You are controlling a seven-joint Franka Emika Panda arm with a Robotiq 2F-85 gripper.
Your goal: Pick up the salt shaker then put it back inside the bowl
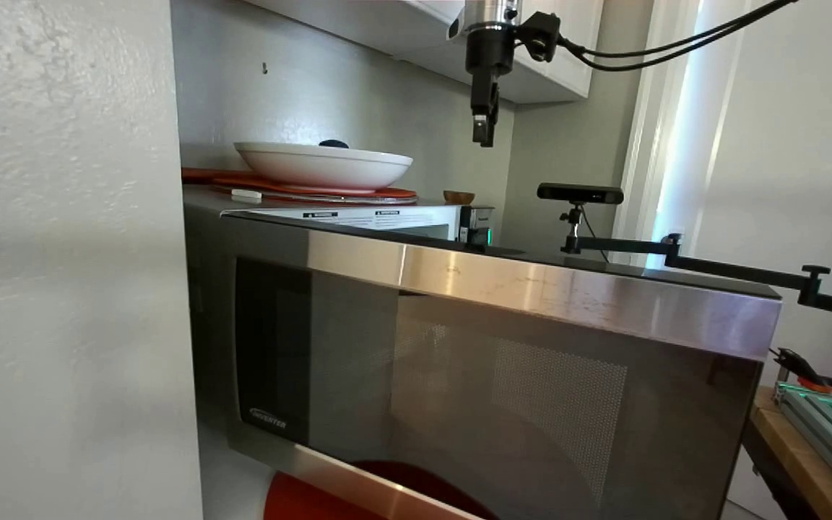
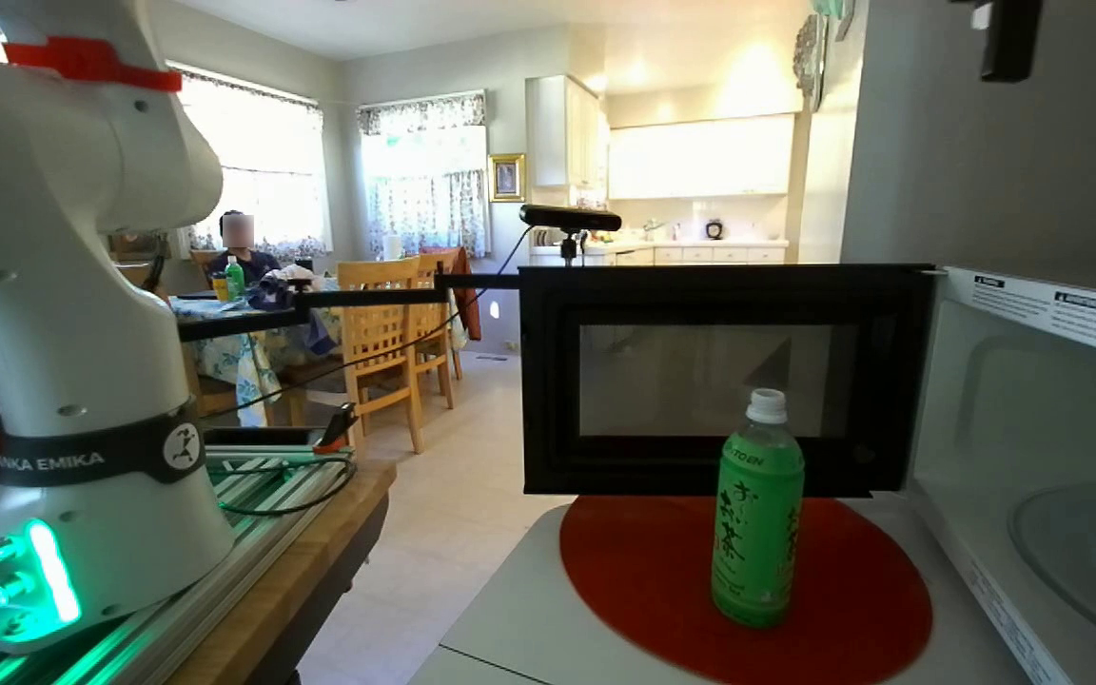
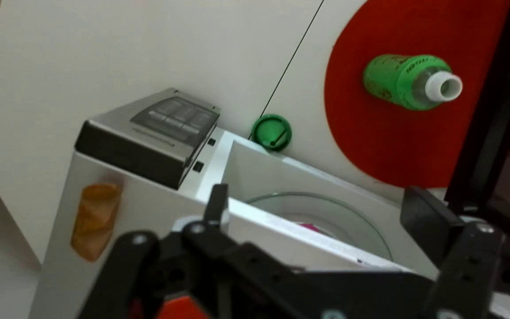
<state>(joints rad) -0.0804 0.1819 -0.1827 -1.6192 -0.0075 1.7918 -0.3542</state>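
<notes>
The wide white bowl [image 1: 322, 167] stands upright on a red-edged flat tray [image 1: 394, 193] on top of the microwave in an exterior view. A dark rounded top [image 1: 333, 144] shows above its rim. Its lower part is hidden, so I cannot tell whether it is the salt shaker. No pale shaker body shows in any view. My gripper [image 1: 484, 137] hangs pointing down, above and to the right of the bowl, apart from it. In the wrist view the gripper [image 3: 317, 195] has its fingers wide apart with nothing between them. The bowl is out of the wrist view.
The microwave door [image 2: 729, 381] stands open. A green bottle [image 2: 757, 533] stands on a red mat [image 2: 862, 590]. A small wooden dish [image 1: 458, 196] and white block [image 1: 246, 195] lie on the microwave. A camera on a jointed bar [image 1: 580, 193] stands nearby. Cabinets [image 1: 553, 72] hang above.
</notes>
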